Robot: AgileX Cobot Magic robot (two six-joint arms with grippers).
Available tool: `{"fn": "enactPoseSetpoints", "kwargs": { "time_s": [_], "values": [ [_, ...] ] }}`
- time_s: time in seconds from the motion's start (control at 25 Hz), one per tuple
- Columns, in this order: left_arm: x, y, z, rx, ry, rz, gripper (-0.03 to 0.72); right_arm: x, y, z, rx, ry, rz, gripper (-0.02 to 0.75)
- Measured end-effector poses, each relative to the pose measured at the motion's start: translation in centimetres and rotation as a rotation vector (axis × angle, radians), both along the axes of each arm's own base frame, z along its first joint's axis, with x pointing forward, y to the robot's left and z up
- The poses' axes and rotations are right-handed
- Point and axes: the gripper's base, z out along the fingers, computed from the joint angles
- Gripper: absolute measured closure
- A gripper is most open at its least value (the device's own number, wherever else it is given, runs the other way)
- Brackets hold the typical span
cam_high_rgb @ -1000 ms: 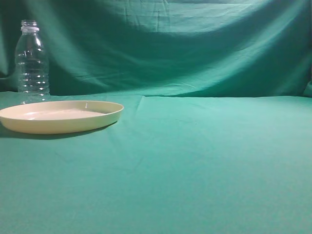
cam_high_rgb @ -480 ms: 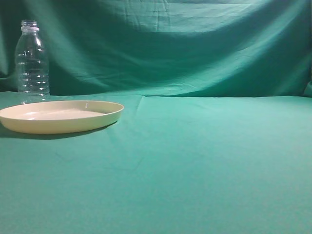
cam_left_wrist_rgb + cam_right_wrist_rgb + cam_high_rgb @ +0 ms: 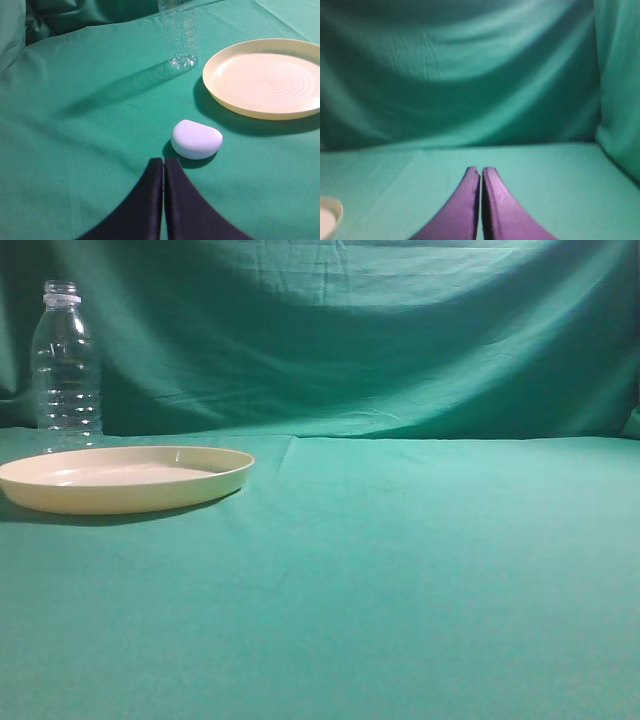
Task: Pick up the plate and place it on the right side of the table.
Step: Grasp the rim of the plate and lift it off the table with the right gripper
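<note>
Starting out, I see the wide pale yellow plastic plate (image 3: 125,478) sitting left on the green cloth surface (image 3: 420,570). Both tools, left (image 3: 163,162) and right (image 3: 480,171), are closed and empty. Next I must open one and reach its rim.

A: Dim and grainy overall, with a green cast; the backdrop (image 3: 330,340) shows a bright band up top.

B: The bottle (image 3: 180,35) throws a long shadow leftward across the desk (image 3: 75,150). The right wrist view is soft and blurred.
</note>
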Motion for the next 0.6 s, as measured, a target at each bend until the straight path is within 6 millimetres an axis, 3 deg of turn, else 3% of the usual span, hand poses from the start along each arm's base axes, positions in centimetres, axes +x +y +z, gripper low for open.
{"fn": "enactPoseSetpoints", "kwargs": {
  "time_s": [0.12, 0.28, 0.4, 0.6],
  "values": [
    [0.0, 0.0, 0.0, 0.000, 0.000, 0.000, 0.688, -0.2, 0.0, 1.2, 0.019, -0.118, 0.007, 0.738],
    [0.0, 0.0, 0.0, 0.000, 0.000, 0.000, 0.688, -0.3, 0.0, 4.3, 0.014, -0.083, 0.000, 0.738],
    [0.0, 0.0, 0.0, 0.000, 0.000, 0.000, 0.688, 0.6, 0.0, 7.3, -0.009, 0.085, -0.012, 0.738],
    [0.0, 0.0, 0.0, 0.000, 0.000, 0.000, 0.688, 3.7, 0.3, 9.1, -0.053, 0.445, -0.027, 0.738]
  ]
}}
